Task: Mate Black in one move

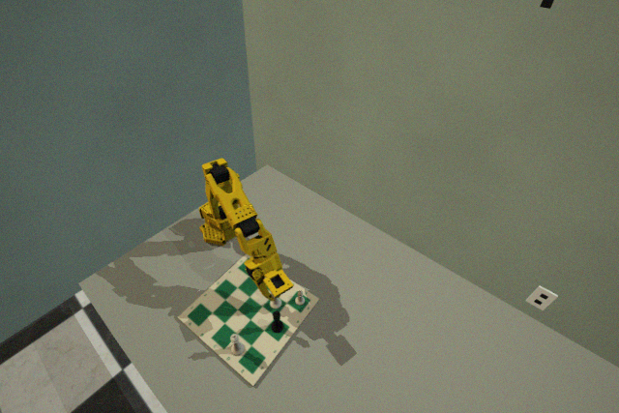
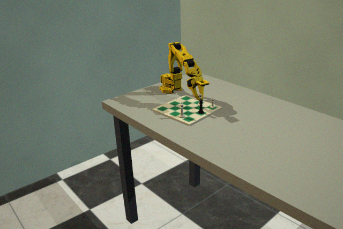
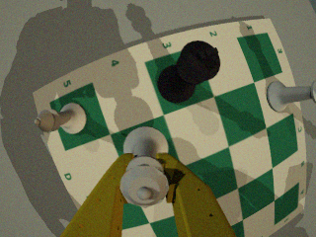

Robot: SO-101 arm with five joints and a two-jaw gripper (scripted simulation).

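A small green-and-cream chessboard lies on the table in front of the yellow arm. My gripper is shut on a white piece, held upright over the board near its edge by the arm; it also shows in the top view. A black piece stands upright on a green square just beyond it, seen from above in the wrist view. A white piece stands at the board's right corner. Another white piece stands near the front edge.
The arm's base sits on the table behind the board. The table edge runs in front of the board. A wall outlet is at the right.
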